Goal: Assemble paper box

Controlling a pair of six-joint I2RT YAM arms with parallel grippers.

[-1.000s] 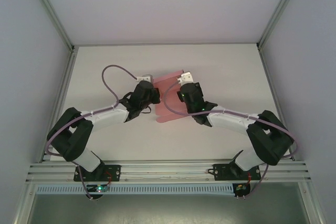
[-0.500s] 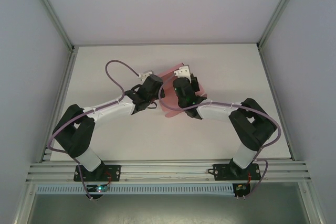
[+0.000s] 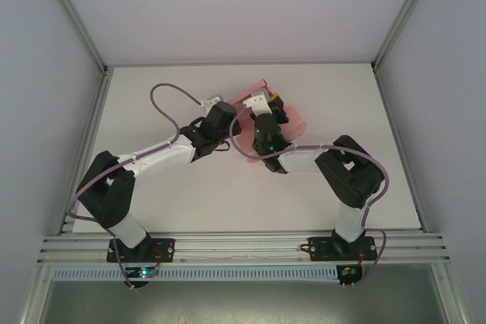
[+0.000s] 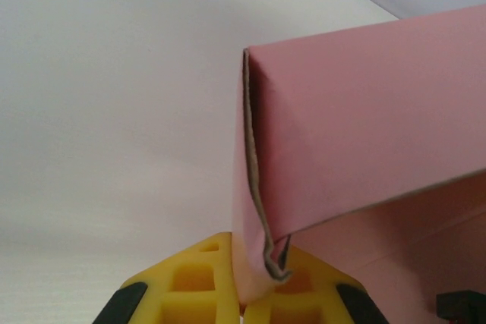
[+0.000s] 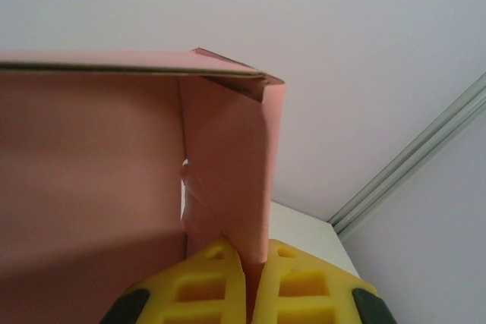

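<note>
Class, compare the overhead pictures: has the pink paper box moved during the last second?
Yes. The paper box has shifted away from the arm bases, toward the far edge of the table, and slightly to the right.

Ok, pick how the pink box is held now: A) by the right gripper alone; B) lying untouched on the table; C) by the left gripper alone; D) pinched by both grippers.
D: the left gripper and the right gripper each clamp a panel of the paper box.

Just above the frame's centre, the pink paper box sits between the left gripper and right gripper, both arms bent inward over the white table.
</note>
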